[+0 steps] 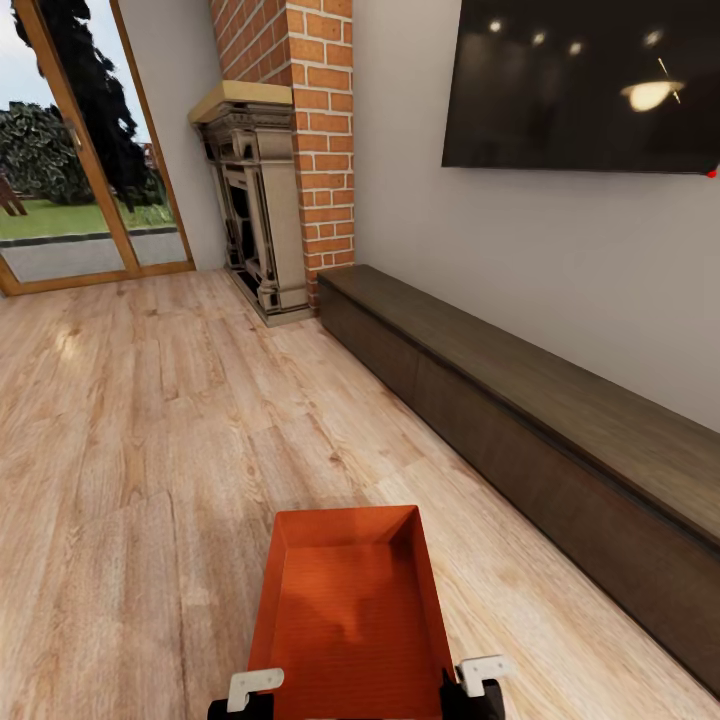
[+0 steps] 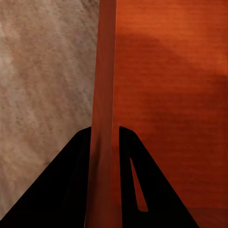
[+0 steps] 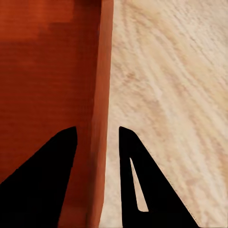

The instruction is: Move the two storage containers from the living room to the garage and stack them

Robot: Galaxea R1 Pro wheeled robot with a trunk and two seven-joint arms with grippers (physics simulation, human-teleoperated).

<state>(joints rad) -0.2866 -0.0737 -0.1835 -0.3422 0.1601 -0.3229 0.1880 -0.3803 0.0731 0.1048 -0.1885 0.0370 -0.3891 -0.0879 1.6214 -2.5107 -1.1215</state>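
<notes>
With my right hand open around one side wall and my left hand (image 2: 105, 142) clamped on the other side wall of the container (image 1: 345, 600), held over the plank floor (image 1: 130, 450), I should drive slowly, keeping it level.

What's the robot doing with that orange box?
The robot is holding one orange storage container out in front of itself with the left gripper only, the right one not closed on it. The left gripper straddles one side wall, and the right gripper straddles the opposite wall. The box is open on top and looks empty. It is in the living room, over the wood plank floor, with the brick fireplace, the long dark cabinet and the wall TV ahead.
</notes>
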